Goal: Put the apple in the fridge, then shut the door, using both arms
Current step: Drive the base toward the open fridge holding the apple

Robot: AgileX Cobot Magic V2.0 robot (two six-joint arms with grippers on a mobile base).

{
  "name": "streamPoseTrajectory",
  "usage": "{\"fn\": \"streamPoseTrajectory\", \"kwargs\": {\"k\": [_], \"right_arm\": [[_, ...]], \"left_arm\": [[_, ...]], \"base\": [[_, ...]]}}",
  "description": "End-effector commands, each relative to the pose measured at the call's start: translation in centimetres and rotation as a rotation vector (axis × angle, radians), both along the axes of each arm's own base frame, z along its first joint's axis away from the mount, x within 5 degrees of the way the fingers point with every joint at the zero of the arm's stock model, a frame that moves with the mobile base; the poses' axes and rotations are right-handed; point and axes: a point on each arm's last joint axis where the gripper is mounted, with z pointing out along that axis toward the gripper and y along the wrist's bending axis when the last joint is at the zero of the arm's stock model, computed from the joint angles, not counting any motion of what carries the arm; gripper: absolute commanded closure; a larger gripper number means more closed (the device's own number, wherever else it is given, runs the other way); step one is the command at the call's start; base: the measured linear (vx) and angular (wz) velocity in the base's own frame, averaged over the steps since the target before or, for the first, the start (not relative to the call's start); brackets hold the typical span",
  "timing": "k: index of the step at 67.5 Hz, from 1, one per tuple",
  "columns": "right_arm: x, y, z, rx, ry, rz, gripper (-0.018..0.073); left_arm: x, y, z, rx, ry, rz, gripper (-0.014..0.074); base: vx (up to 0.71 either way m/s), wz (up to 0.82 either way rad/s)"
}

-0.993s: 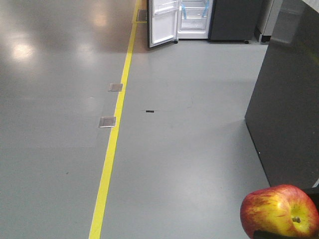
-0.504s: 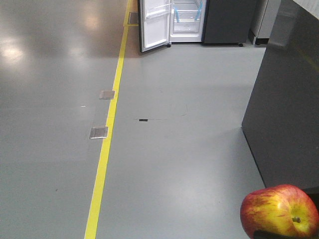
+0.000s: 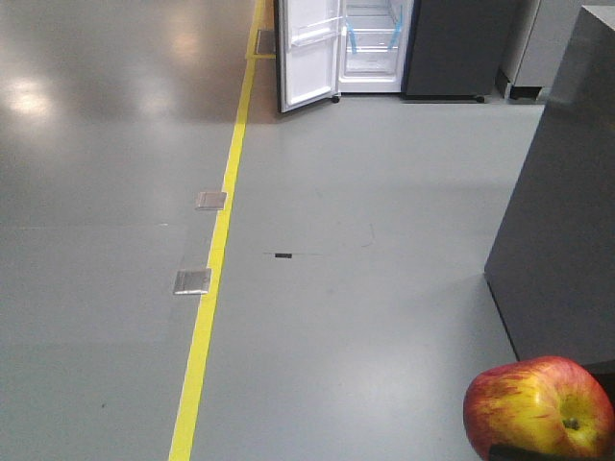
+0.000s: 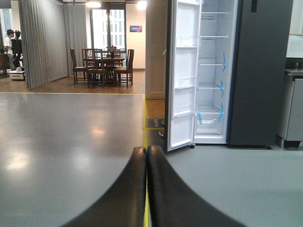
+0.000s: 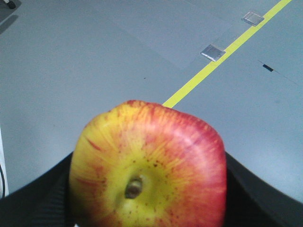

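Red-yellow apple point(image 5: 150, 161) clamped in R pincer point(image 5: 149, 194), L pincer point(image 4: 147, 187) pressed closed, fridge point(image 4: 213, 94) ahead, door point(image 4: 182, 94) open.

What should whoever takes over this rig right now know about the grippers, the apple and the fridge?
Left gripper: shut, empty, pointing toward the fridge.
Right gripper: shut on the apple, stem end facing the wrist camera.
The fridge stands well ahead across the floor, its door swung open.
Done: apple in hand.
Left: reach the fridge, set the apple inside, close the door.
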Motion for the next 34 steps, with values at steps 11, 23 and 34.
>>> {"fn": "streamPoseTrajectory", "kwargs": {"k": [11,23,34], "right_arm": [[0.28,0.2,1.36,0.066,-0.071,-0.007,0.0216],[0.28,0.2,1.36,0.066,-0.071,-0.007,0.0216],[0.28,0.2,1.36,0.066,-0.071,-0.007,0.0216]], "left_arm": [[-0.07,-0.04,-0.2,-0.014,-0.062,-0.007,0.0602],[-0.07,-0.04,-0.2,-0.014,-0.062,-0.007,0.0602],[-0.07,-0.04,-0.2,-0.014,-0.062,-0.007,0.0602]], "base": [[0.34,0.05],[0.35,0.03],[0.34,-0.03]]}}
